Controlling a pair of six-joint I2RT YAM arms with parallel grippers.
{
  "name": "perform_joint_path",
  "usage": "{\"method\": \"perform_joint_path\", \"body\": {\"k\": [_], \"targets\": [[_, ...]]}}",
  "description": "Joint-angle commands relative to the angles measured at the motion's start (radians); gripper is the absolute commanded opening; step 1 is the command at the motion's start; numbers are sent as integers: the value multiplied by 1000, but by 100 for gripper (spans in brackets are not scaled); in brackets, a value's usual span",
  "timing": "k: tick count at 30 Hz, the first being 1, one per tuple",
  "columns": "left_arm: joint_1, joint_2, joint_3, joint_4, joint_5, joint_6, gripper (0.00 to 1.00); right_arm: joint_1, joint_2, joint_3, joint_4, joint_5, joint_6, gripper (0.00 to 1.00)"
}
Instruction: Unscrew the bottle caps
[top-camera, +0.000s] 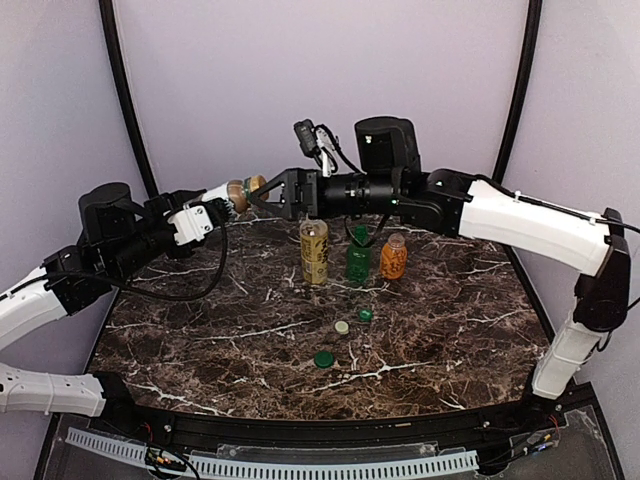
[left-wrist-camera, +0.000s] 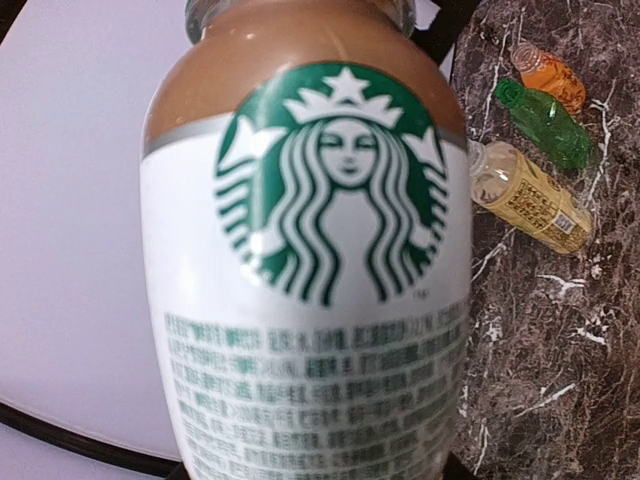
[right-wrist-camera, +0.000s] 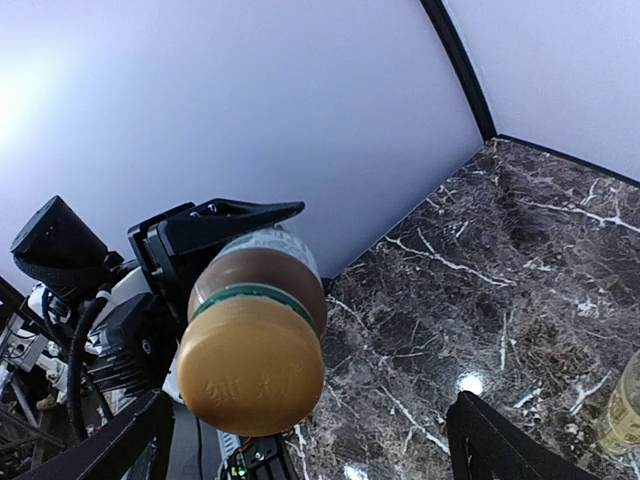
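We've got the left gripper (top-camera: 222, 203) clamped on the white-label bottle (left-wrist-camera: 310, 300), held sideways in the air over the table (top-camera: 200, 330)'s back-left corner so its gold cap (right-wrist-camera: 250, 375) faces the right gripper (top-camera: 262, 196), jaws wide apart, seemingly lining up a twist.

The white label of the coffee bottle (left-wrist-camera: 310, 330) carries the green Starbucks mermaid logo (left-wrist-camera: 335, 185). The block of green small print (left-wrist-camera: 320, 400) beneath it is too blurred to read. The label print on the yellow bottle (left-wrist-camera: 530, 195) and the raised marks on the gold cap (right-wrist-camera: 250, 375) cannot be read either.
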Motion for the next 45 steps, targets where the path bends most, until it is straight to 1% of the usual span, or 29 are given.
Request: {"method": "perform_joint_path", "body": {"k": [1,4,8,10,12,16,18,20,21,26,28,30,35,36,37,38,40,41,43,44,45], "targets": [[-7,-18,-14,139,-78,85,19,4,37,105,65,-97,72,93],[-8,-18,-14,138,-72,83,19,-8,67,119,85,-135,94,91],[-10,-15,-16,137,-67,80,19,-22,93,130,101,-175,109,84],[-10,-15,-17,136,-65,79,19,-23,103,140,106,-184,111,77],[-10,-15,-17,135,-66,77,19,-23,113,148,109,-196,113,67],[-12,-16,-20,131,-63,80,19,-26,118,143,115,-206,117,62],[-12,-19,-25,128,-63,79,19,-26,118,141,115,-209,116,60],[-12,-22,-29,123,-61,76,19,-27,113,138,115,-196,112,63],[-13,-22,-29,122,-58,73,19,-30,110,135,141,-189,111,64],[-13,-26,-30,114,-56,71,19,-41,91,115,148,-171,103,66],[-14,-27,-29,111,-56,70,19,-41,85,108,148,-170,102,64],[-13,-28,-28,111,-54,70,19,-41,88,105,148,-178,110,59],[-13,-26,-28,111,-52,71,19,-41,97,98,150,-203,120,41],[-14,-26,-28,111,-53,71,19,-41,97,97,149,-206,120,35],[-14,-26,-27,110,-53,71,19,-41,97,96,150,-208,118,25],[-14,-27,-26,110,-52,68,19,-41,97,97,150,-214,114,16],[-14,-28,-19,88,-40,51,17,-41,98,101,146,-235,87,2],[-15,-27,-13,70,-30,39,17,-41,99,104,143,-268,46,0],[-15,-25,21,-52,34,-17,16,-30,99,116,124,-315,-65,0],[-15,-20,58,-179,118,-61,16,-19,95,125,82,-328,-140,0],[-14,-16,80,-247,170,-80,16,-4,91,134,43,-336,-233,0]]}}
